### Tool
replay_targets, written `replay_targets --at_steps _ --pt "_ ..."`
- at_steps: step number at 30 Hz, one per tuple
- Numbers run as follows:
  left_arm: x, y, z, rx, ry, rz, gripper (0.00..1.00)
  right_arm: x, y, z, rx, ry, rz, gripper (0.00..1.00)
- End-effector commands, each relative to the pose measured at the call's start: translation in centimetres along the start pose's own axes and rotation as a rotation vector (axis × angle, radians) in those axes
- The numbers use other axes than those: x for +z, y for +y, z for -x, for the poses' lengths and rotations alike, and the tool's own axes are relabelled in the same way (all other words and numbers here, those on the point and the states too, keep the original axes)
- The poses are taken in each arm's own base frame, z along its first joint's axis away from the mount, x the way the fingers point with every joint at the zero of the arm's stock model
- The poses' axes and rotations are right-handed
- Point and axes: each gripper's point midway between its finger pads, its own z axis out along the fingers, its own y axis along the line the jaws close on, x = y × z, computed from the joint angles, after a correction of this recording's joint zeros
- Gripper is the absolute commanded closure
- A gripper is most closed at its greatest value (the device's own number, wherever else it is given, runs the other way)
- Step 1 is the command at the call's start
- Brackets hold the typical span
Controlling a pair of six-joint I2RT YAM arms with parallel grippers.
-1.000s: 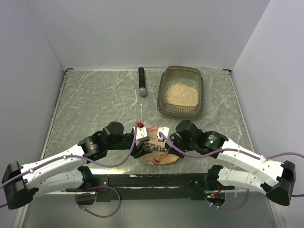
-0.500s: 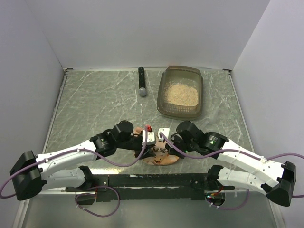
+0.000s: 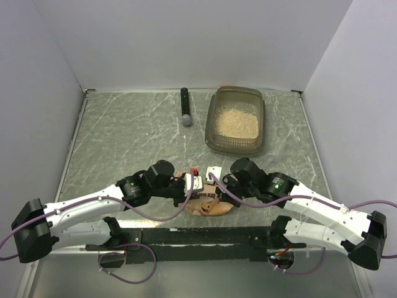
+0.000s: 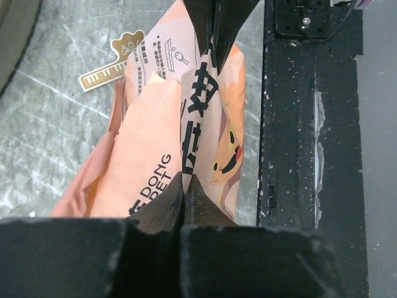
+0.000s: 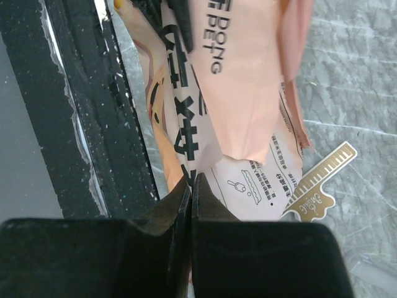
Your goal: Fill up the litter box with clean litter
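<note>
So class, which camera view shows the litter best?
Top external: the litter lies in plain sight inside the box. Neither wrist view shows the heap; the pouch fills both.

Soft, even light is cast; shadows are faint. The left hand [image 4: 184,181] and right hand [image 5: 191,181] are rendered dark and blurred; the pouch [image 4: 155,124] ahead, sharp.

Small flat piece on the tabletop, between pouch [image 3: 211,208] and litter box [image 3: 236,148]
</note>
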Motion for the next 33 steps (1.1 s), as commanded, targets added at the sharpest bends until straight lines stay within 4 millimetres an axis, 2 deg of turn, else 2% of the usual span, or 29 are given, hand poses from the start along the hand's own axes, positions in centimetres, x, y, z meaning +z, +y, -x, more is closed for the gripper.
replay_targets --at_steps 1,5,9,15,16,17,18,19,22,25,29,30,32,33 --pt "-1.9 2.0 -1.3 0.017 0.041 0.148 0.99 -1.0 0.4 1.9 -0.006 -0.081 0.010 1.00" --pt "-3.3 2.7 -1.4 0.002 0.054 0.208 0.99 -1.3 0.1 2.0 -0.012 -0.084 -0.009 1.00" --pt "-5.2 4.7 -0.7 -0.015 0.045 0.317 0.99 -1.3 -0.5 2.7 -0.022 -0.080 -0.026 1.00" --pt "-7.6 8.1 0.0 -0.029 0.120 0.465 0.99 -0.4 -2.8 3.9 -0.109 0.031 -0.070 1.00" --pt "-7.6 8.4 -0.1 -0.028 0.136 0.473 0.99 0.1 -3.0 3.5 -0.118 0.077 -0.056 1.00" --pt "-7.8 8.6 0.1 -0.031 0.136 0.486 0.99 -0.1 -3.5 4.3 -0.153 0.079 -0.064 1.00" --pt "-7.9 8.8 0.2 -0.032 0.137 0.496 0.99 -0.1 -3.7 4.2 -0.169 0.099 -0.065 1.00" --pt "-8.2 8.8 0.5 -0.029 0.124 0.501 0.99 0.3 -3.6 4.4 -0.188 0.108 -0.043 1.00" --pt "-9.1 9.0 0.8 -0.026 0.084 0.527 0.99 0.4 -3.5 7.1 -0.277 0.021 -0.002 1.00" --pt "-10.0 8.7 1.0 -0.036 0.057 0.542 0.99 0.8 -2.9 8.7 -0.329 -0.050 0.058 1.00" --pt "-10.8 8.1 1.3 -0.046 0.021 0.548 0.99 2.0 -2.2 8.7 -0.335 -0.061 0.125 0.98" --pt "-10.8 8.1 1.1 -0.052 0.021 0.551 0.99 2.3 -2.1 8.4 -0.327 -0.051 0.134 0.91" --pt "-10.8 7.9 1.0 -0.067 0.014 0.550 0.99 3.0 -2.1 7.2 -0.299 0.002 0.150 0.85" --pt "-10.7 7.8 0.7 -0.074 0.016 0.549 0.99 3.2 -2.2 6.8 -0.291 0.017 0.146 0.79"
